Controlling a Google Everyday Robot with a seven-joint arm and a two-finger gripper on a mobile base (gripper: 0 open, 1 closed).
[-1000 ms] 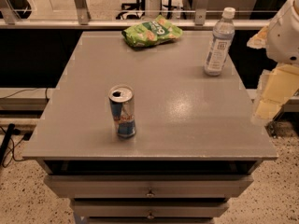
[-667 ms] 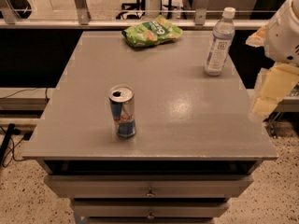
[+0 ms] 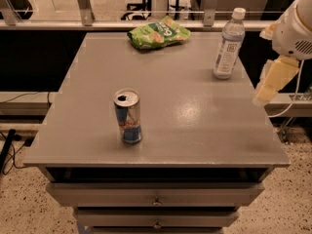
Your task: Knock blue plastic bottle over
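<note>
The blue plastic bottle [image 3: 228, 45] stands upright at the far right of the surface [image 3: 195, 126], slim and probably light, so pushing near its cap should tip it; the end effector [image 3: 267, 86] hangs beside the right edge, empty, and fully open

Gripper [image 3: 263, 94] right of table [image 3: 195, 130]; open tabletop between it and bottle [image 3: 228, 45].

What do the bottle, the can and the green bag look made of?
The blue plastic bottle: clear bluish plastic, see-through, white cap. The can: likely metal, silvery rim. The green bag: probably glossy crinkled film. The hand hangs beyond the table's right edge, apart from the bottle.
</note>
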